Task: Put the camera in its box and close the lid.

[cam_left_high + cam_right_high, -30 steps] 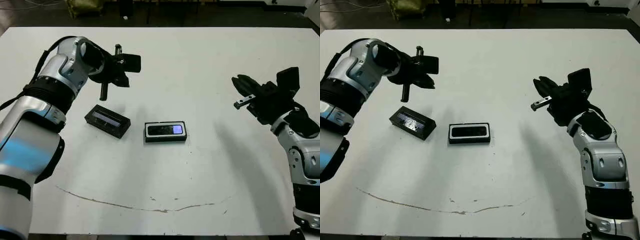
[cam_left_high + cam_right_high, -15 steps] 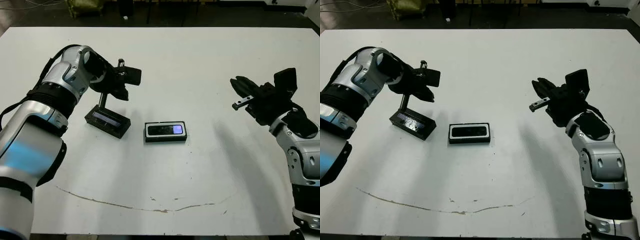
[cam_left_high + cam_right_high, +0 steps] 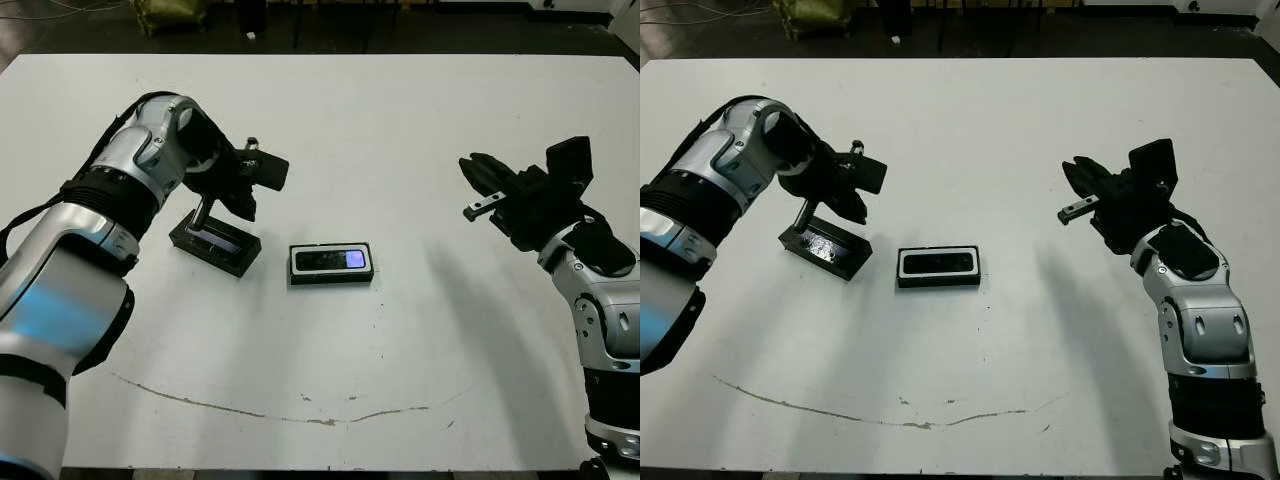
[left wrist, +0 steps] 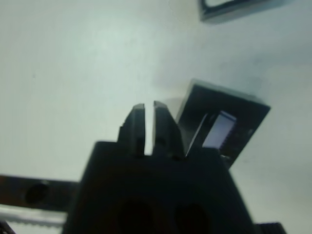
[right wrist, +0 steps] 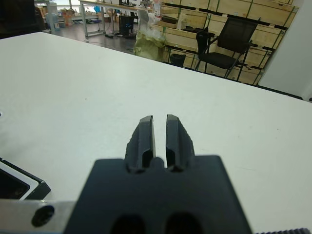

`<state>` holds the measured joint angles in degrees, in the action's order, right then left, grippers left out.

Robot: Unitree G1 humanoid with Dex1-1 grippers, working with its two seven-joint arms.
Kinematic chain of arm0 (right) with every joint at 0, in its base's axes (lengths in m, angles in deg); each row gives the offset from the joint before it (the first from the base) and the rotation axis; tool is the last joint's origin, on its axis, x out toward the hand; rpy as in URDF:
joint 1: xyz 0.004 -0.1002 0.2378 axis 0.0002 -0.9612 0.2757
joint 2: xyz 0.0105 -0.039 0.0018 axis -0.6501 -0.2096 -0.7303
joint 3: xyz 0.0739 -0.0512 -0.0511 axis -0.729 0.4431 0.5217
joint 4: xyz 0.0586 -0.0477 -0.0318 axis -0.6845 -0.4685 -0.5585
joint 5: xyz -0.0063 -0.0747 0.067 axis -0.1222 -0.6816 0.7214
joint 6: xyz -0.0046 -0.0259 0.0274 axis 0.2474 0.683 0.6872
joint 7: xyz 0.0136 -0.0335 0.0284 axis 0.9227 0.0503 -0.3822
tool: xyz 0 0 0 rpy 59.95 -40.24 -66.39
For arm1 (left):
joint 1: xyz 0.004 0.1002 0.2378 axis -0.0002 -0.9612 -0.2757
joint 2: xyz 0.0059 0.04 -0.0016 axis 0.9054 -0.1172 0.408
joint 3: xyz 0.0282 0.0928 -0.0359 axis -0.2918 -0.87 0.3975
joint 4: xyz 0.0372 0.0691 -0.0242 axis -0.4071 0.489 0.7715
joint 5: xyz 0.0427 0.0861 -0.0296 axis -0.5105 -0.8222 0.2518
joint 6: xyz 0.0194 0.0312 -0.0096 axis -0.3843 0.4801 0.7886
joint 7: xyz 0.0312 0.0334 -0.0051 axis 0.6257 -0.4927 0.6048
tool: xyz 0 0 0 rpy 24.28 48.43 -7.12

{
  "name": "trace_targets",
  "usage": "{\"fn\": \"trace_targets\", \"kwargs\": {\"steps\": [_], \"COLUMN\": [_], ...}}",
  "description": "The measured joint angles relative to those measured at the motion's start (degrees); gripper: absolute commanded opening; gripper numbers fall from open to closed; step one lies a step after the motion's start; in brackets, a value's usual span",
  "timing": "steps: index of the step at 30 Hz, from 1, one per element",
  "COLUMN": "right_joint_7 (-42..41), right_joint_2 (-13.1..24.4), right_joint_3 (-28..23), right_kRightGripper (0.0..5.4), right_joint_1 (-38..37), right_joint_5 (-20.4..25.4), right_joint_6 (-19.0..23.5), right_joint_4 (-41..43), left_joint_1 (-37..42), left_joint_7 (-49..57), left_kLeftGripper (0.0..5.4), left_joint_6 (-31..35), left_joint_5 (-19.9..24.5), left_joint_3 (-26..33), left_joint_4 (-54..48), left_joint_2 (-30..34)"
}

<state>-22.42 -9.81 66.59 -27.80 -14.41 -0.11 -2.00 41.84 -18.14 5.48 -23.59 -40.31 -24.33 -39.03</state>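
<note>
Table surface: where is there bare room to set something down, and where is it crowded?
Bare: the middle stretch between the box and the right gripper, the far side of the table, and the near strip around the brown scuff line. Crowded: the left-centre, where the lid lies beside the box with the left gripper at the lid's far end.

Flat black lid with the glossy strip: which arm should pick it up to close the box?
Left. The left gripper is low just beside the flat black lid, while the right gripper is raised far across the white table. The camera already lies in the white-lined box.
</note>
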Motion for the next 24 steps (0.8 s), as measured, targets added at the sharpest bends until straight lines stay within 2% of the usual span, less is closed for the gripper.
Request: {"fn": "trace_targets", "kwargs": {"steps": [24], "right_joint_7": [-0.9], "right_joint_2": [1.2], "right_joint_3": [1.0], "right_kRightGripper": [0.03], "right_joint_1": [0.0], "right_joint_5": [-1.7], "right_joint_6": [0.0], "right_joint_4": [0.5], "left_joint_1": [-1.5], "left_joint_7": [-4.0], "left_kLeftGripper": [0.00], "left_joint_6": [-1.8], "left_joint_5": [-1.2], "left_joint_3": [-3.0], "left_joint_4": [-1.5], "left_joint_2": [-0.5]}}
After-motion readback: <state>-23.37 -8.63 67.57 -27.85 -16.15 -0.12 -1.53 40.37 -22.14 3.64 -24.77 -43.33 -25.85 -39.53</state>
